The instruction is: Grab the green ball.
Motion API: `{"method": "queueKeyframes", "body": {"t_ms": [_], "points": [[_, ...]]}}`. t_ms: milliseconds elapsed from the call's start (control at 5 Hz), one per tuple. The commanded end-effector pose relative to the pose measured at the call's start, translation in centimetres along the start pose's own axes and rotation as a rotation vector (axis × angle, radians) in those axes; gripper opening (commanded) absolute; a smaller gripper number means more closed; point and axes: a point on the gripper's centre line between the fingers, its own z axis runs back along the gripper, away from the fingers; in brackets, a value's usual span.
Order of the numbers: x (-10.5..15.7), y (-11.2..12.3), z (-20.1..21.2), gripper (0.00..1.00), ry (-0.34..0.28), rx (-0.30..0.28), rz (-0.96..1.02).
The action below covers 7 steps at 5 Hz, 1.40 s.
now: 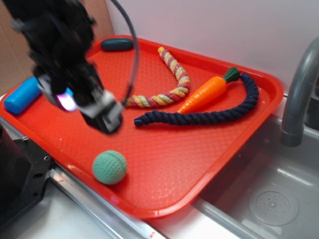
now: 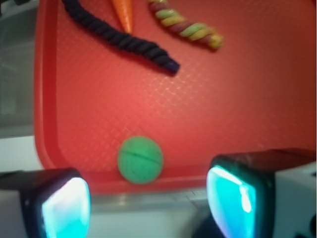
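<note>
Gripper [image 2: 148,203], jaws spread and empty, is held above the green ball [image 2: 140,159], which lies at the near edge of the red tray surface [image 2: 257,114]. Approach step judged; lowering and closing are required next.

Steel counter [image 1: 99,211]: carries red tray [image 1: 209,164]; sink basin [image 1: 274,201] just beside tray's right edge; grey faucet [image 1: 299,94] beyond that edge.

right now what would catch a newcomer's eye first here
The red tray fills the scene. The green ball sits alone near its front edge, with the gripper open above and behind it. Farther back lie a carrot between a navy rope and a striped rope.
</note>
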Motion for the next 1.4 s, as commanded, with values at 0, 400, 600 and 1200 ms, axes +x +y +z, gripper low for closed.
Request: {"method": "queueKeyframes", "body": {"t_ms": [0, 400, 600, 1200], "points": [[0.3, -1.1, -4.0, 1.00, 0.063, -0.016, -0.038], [-2.6, 0.3, -7.4, 1.00, 0.157, -0.016, -0.016], [-3.0, 2.4, -7.1, 0.00, 0.159, 0.005, -0.013], [-1.4, 4.0, 3.6, 0.00, 0.014, -0.001, -0.069]]}}
